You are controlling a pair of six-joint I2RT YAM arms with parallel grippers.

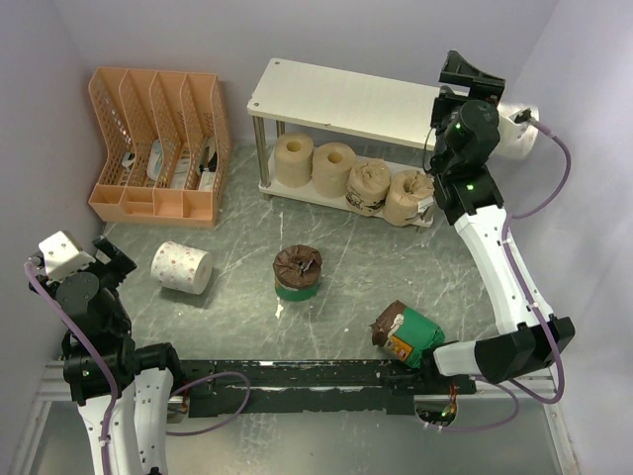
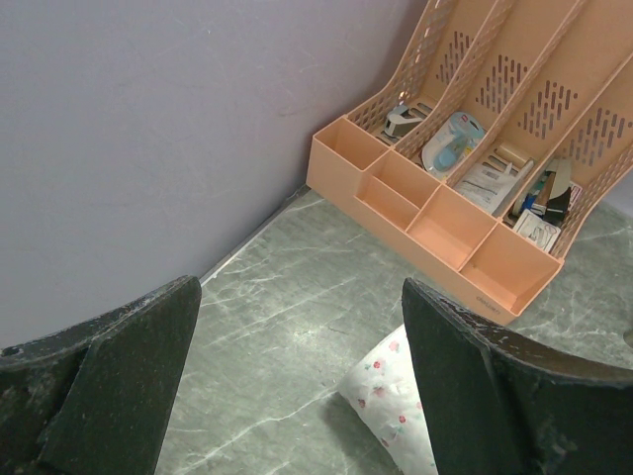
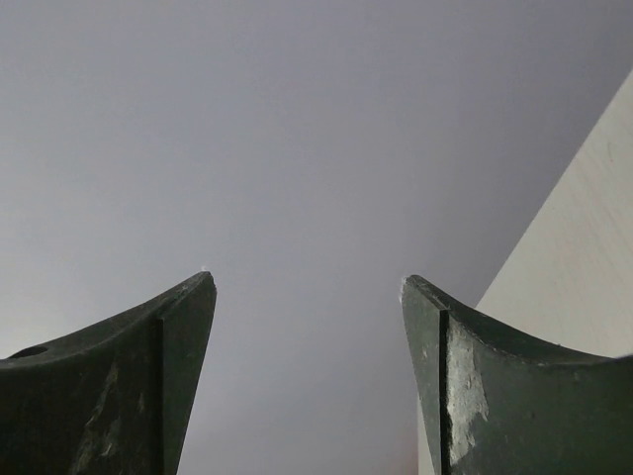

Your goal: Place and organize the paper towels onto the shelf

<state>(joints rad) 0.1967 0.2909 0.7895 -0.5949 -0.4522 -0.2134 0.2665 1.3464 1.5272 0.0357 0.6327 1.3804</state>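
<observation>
The shelf (image 1: 346, 99) stands at the back. Four beige rolls (image 1: 351, 176) sit in a row on its lower board; its top board is bare. A white speckled roll (image 1: 181, 267) lies on the table at the left. It also shows in the left wrist view (image 2: 391, 401), low between the fingers. One green-banded roll (image 1: 297, 273) stands mid-table; another (image 1: 407, 334) lies near the front right. My left gripper (image 1: 114, 257) (image 2: 300, 287) is open and empty, left of the white roll. My right gripper (image 1: 471, 69) (image 3: 308, 279) is open and empty above the shelf's right end.
An orange slotted file organizer (image 1: 158, 143) (image 2: 465, 168) with small items stands at the back left. Grey walls close in on the left, back and right. A cream board edge (image 3: 584, 267) shows in the right wrist view.
</observation>
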